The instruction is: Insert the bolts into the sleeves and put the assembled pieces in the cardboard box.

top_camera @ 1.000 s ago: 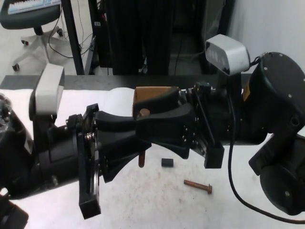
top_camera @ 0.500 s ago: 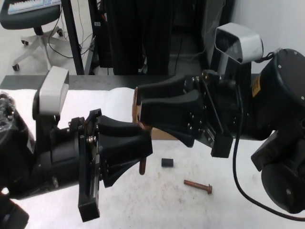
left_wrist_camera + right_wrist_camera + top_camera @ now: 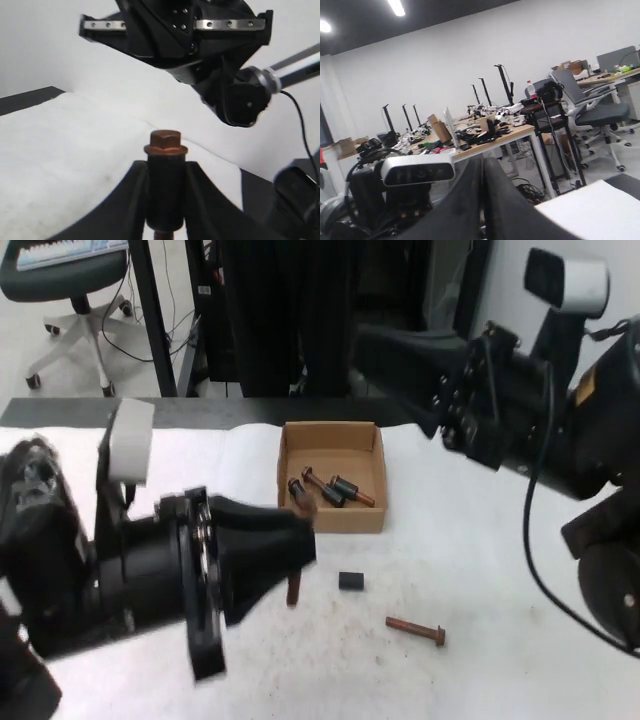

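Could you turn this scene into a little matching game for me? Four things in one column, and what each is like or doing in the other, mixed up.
Things
1. cardboard box
2. bare bolt
3. loose sleeve
4. left claw

States
A. shut on a sleeved bolt
B. copper-coloured, lying on the bench
C. holds assembled pieces
D. black, lying on the bench

Pairs: 1-C, 2-B, 3-D, 4-A
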Robot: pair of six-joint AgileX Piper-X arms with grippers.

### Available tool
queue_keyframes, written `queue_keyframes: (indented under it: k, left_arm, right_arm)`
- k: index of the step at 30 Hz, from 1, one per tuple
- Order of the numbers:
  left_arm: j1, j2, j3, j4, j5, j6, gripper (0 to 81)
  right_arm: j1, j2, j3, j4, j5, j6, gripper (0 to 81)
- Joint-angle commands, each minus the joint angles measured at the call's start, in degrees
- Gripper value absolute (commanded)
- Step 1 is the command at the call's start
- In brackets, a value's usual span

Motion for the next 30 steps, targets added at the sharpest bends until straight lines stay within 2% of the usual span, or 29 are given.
queue_keyframes:
  k: [1,5,10,13,17,22,27,30]
  left_arm:
    - [1.6,0.7,-4.5,5.7,-5.5,1.7,0.2]
    - [3.1,6.5,-17.6,26.3,-6.4,8.7,0.2]
    - [3.1,18.6,-36.1,46.9,-18.1,18.5,0.2]
    - [3.1,26.9,-46.4,54.1,-19.5,19.9,0.2]
    - [3.1,38.1,-58.9,61.5,-20.2,19.9,0.2]
    - [2.7,49.9,-71.1,67.6,-24.2,19.9,0.2]
    - [1.6,57.9,-78.1,72.1,-27.6,19.9,0.2]
    - [0.6,61.0,-79.6,71.8,-30.4,19.9,0.2]
  right_arm:
    - [-3.8,-0.7,0.0,6.7,-1.0,0.4,0.8]
    - [-5.5,-0.7,0.0,17.2,-3.3,-0.4,0.8]
    - [-5.8,-0.7,0.0,31.3,-4.0,-5.2,0.8]
    - [-5.8,-0.7,0.0,37.2,-3.8,-5.5,0.8]
    - [-5.8,-1.7,0.0,42.8,-2.2,-5.9,0.8]
    - [-5.8,-4.6,0.0,50.8,1.9,-10.8,0.8]
    - [-5.8,-7.8,0.0,62.4,7.6,-16.0,0.8]
    - [-5.9,-9.2,0.0,67.6,8.3,-18.2,0.8]
